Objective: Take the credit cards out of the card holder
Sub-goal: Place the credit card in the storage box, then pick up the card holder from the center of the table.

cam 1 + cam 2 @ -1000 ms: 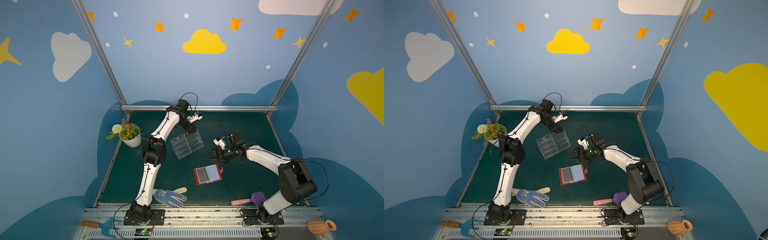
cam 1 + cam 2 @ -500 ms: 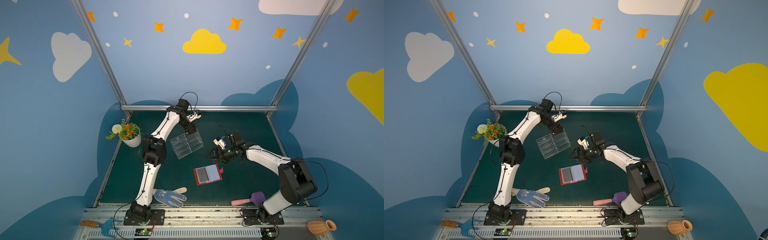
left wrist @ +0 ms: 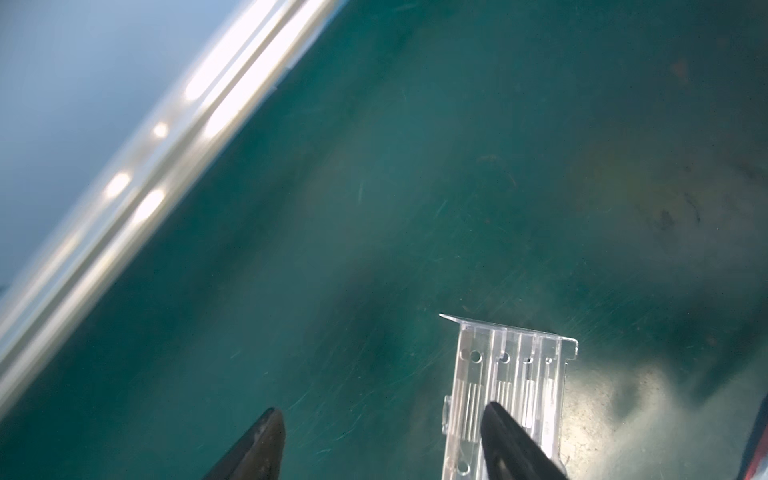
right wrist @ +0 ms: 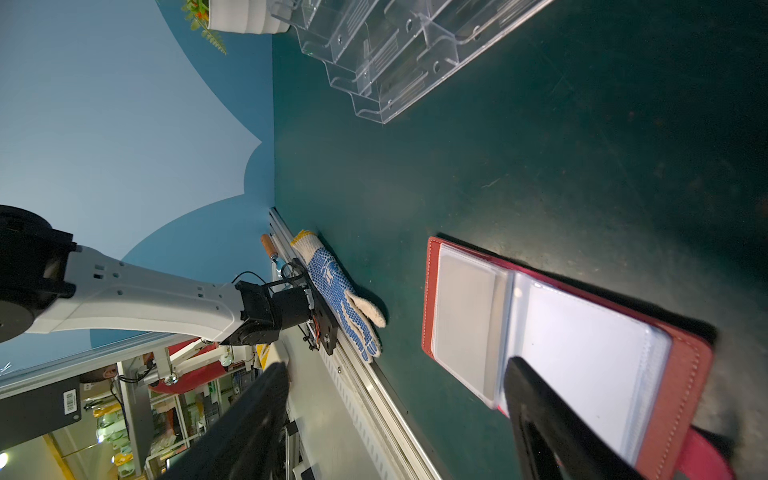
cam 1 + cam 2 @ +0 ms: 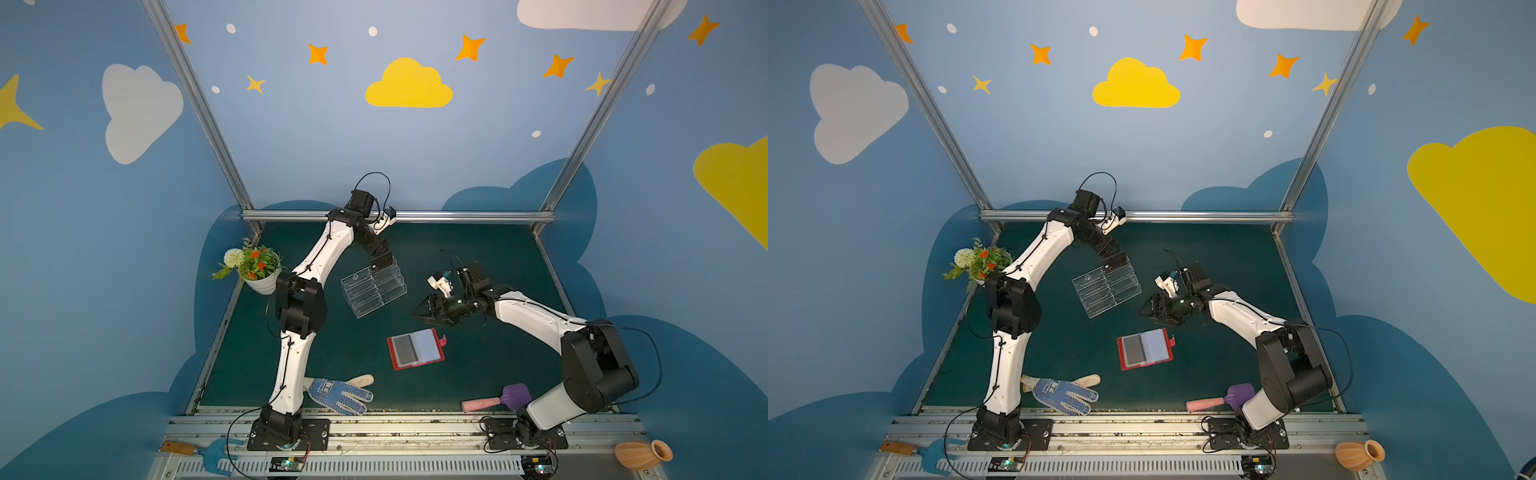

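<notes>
The card holder (image 5: pixel 415 348) (image 5: pixel 1145 348) is a red wallet lying open on the green mat, and it also shows in the right wrist view (image 4: pixel 561 345). In both top views a dark grey rectangle (image 5: pixel 403 349), seemingly one of the credit cards, fills its left sleeve. The right sleeve looks pale. My right gripper (image 5: pixel 415 313) (image 4: pixel 397 363) hovers open just behind the holder with nothing between its fingers. At the far end of the clear acrylic stand (image 5: pixel 374 286) (image 3: pixel 511 374), my left gripper (image 5: pixel 381 264) (image 3: pixel 384 409) is open and empty, one finger over the stand.
A flower pot (image 5: pixel 257 270) stands at the left edge. A dotted work glove (image 5: pixel 338 392) and a purple scoop with a pink handle (image 5: pixel 496 401) lie near the front rail. The metal back rail (image 5: pixel 399 216) runs behind the left gripper. A clay vase (image 5: pixel 642 455) sits off the mat.
The left gripper has opened while staying over the far end of the clear stand. The right arm and the card holder have not moved.
</notes>
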Controlling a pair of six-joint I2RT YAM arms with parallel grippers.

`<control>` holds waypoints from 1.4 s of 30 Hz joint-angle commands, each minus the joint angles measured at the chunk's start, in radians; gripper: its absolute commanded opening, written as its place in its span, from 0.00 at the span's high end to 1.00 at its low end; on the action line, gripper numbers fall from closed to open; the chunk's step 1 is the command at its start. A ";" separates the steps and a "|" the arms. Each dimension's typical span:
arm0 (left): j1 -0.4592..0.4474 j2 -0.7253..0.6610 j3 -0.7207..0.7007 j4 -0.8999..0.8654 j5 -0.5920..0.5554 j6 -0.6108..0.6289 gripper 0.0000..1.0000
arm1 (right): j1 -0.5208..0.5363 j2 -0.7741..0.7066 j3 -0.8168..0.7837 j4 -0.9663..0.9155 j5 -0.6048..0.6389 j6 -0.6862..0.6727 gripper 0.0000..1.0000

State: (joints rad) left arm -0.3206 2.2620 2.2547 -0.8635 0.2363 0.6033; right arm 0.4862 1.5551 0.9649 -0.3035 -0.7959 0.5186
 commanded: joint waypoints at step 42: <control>-0.395 -0.965 -1.823 1.047 0.082 -1.765 0.41 | 0.210 0.023 -0.155 -0.066 0.499 0.044 0.83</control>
State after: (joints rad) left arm -0.7120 1.2636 0.4343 0.1066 0.3061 -1.1229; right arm 0.7055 1.5608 0.8265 -0.3897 -0.3218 0.5613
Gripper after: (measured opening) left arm 0.600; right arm 0.169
